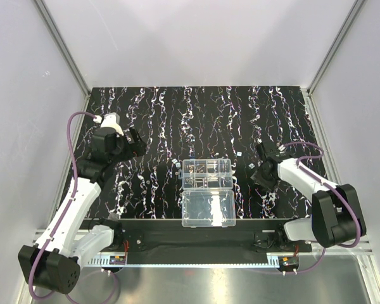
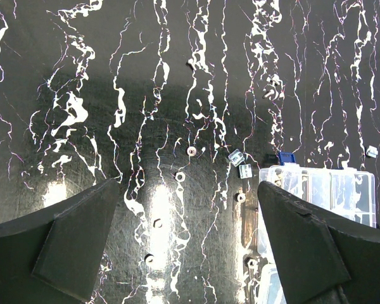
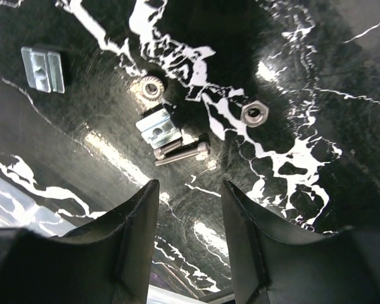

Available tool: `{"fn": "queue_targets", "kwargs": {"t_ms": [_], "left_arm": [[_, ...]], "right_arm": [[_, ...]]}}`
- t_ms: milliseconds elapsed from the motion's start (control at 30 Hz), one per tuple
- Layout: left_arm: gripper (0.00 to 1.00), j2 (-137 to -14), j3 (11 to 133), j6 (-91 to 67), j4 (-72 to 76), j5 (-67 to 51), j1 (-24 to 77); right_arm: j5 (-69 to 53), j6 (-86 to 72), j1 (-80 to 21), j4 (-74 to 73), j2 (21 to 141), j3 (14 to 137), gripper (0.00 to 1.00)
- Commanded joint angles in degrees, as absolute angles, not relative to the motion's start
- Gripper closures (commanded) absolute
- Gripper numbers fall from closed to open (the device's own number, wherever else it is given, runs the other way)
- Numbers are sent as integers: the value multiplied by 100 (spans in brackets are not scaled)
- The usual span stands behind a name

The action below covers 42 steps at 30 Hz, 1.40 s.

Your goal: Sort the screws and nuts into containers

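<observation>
The clear organizer box (image 1: 207,174) lies open at the mat's front centre, several cells holding small metal bits; its corner shows in the left wrist view (image 2: 323,190). My left gripper (image 1: 134,143) is open and empty above the mat's left side (image 2: 187,209), over several loose nuts (image 2: 180,177) left of the box. My right gripper (image 1: 263,166) is open and empty low over the mat right of the box (image 3: 189,190). Just ahead of its fingertips lie a screw (image 3: 182,152), a square nut (image 3: 158,126), a flanged nut (image 3: 151,87) and a hex nut (image 3: 255,114).
The plain lid half (image 1: 208,208) lies flat in front of the cells. Another square nut (image 3: 43,68) lies at the far left of the right wrist view. More small parts (image 2: 239,163) lie by the box's corner. White walls enclose the mat.
</observation>
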State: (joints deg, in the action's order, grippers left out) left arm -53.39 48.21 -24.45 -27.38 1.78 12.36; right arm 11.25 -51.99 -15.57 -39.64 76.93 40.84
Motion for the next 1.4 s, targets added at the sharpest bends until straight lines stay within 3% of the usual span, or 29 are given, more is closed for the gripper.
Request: {"fn": "queue_targets", "kwargs": {"t_ms": [0, 667, 933, 1367], "left_arm": [[1, -5353, 4825, -2470, -2558, 88, 1204], [1, -5414, 4834, -2452, -2593, 202, 1213], [1, -5432, 4843, -2435, -2593, 211, 1213], [1, -5441, 4834, -2443, -2610, 211, 1204]], "right_arm": [[1564, -5423, -1520, -3893, 7760, 4192, 50], [1512, -5177, -1512, -3445, 8270, 4307, 54], [1723, -4904, -1512, -3472, 8288, 4421, 44], [1389, -4694, -1512, -3243, 8473, 4333, 54]]}}
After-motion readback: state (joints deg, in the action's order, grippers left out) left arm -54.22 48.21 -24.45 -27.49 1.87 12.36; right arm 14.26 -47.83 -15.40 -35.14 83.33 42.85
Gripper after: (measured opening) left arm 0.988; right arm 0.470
